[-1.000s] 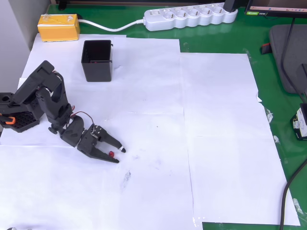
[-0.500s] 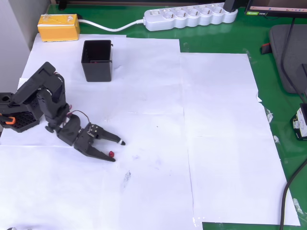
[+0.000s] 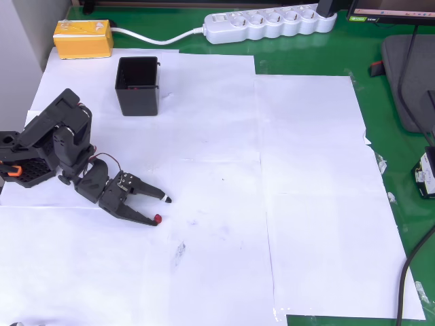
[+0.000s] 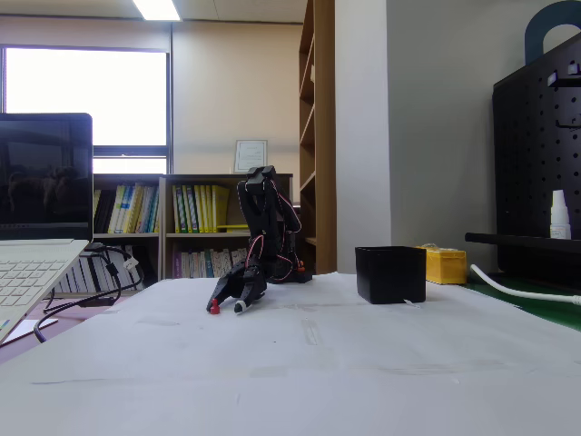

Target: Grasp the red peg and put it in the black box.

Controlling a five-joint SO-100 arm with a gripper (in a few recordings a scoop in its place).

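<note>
White paper sheets (image 3: 306, 170) cover the green bench (image 3: 380, 61). Toward its far-left corner stands the black box (image 3: 138, 85), beside a yellow block (image 3: 83, 38). Near the left edge, the gripper (image 3: 161, 209) has its jaws spread, the red peg (image 3: 157, 219) touching the lower fingertip.

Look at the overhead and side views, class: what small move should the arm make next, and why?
Probably keep the arm in place and close the jaws on the peg. The red peg sits at the tip of one finger, having stayed in place while the gripper moved, and a firm grip isn't clear. The black box stands apart, farther up the overhead view, with upright walls the peg must clear.
</note>
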